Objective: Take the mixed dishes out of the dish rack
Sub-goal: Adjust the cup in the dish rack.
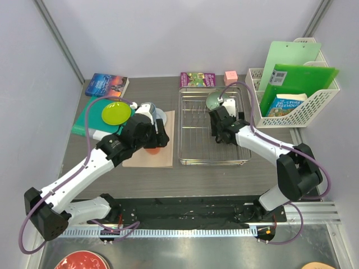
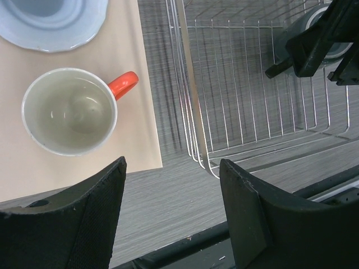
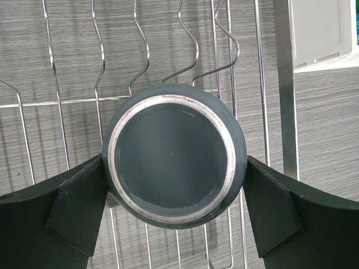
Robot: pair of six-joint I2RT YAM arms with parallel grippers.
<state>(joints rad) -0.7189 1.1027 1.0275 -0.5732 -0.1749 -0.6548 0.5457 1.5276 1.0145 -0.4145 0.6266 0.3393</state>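
Observation:
The silver wire dish rack (image 1: 196,147) (image 3: 56,101) stands mid-table. One sage-green bowl (image 1: 215,100) (image 3: 174,162) leans on its wires at the back, underside toward the right wrist camera. My right gripper (image 1: 219,110) (image 3: 175,193) is shut on the bowl, a pad against each side. On the tan mat (image 1: 164,154) (image 2: 67,168) stand the orange handled mug (image 2: 70,112) and a light blue plate (image 1: 160,116) (image 2: 53,22). A lime-green plate (image 1: 115,112) lies further left. My left gripper (image 1: 152,136) (image 2: 173,213) hangs open and empty beside the mug.
A white slotted basket (image 1: 314,106) with green folders stands right of the rack. Books (image 1: 106,84) (image 1: 197,79) and a pink cube (image 1: 230,76) line the back edge. A red plate (image 1: 81,261) and a tan plate (image 1: 322,265) lie below the arm bases.

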